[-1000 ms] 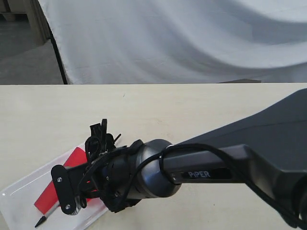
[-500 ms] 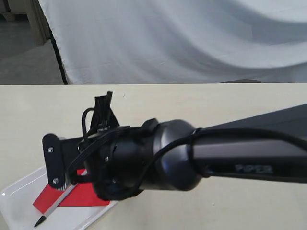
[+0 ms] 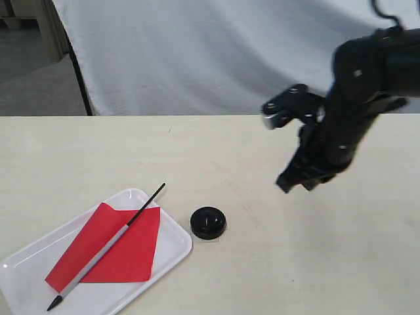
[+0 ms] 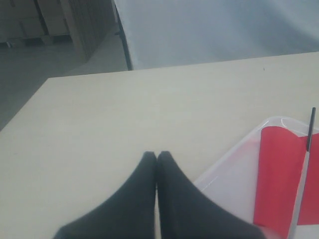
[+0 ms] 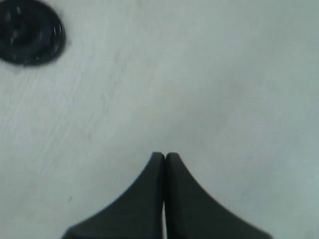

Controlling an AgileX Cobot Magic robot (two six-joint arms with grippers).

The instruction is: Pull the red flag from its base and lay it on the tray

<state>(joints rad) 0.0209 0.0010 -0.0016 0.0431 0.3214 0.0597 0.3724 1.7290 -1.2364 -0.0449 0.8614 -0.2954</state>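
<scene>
Read: the placing step looks done. The red flag point(image 3: 115, 252) lies flat on the tray point(image 3: 176, 248), just left of the base point(image 3: 208, 222). Its stick point(image 3: 105, 246) runs diagonally, with the blunt end poking over the tray rim on the base side. The base sits empty on the tabletop point(image 3: 295, 269), just beside the tray, not touching the flag.

Right hand point(image 5: 164, 155): fingers pressed together, nothing between them. The arm is raised up and to the right of the base, well apart from it, with the hand point(image 3: 290, 182) tilted down towards the tabletop. The wrist camera has the base point(image 5: 30, 32) off in a corner.

Left hand point(image 4: 157, 153): also clenched and empty, low over bare tabletop on the far side of the tray point(image 4: 224, 172) from the base. It's not visible in the exterior view.

My call on next: nothing left to grab. I'd just park both arms and keep the left clear of the tray rim so the flag isn't nudged.
</scene>
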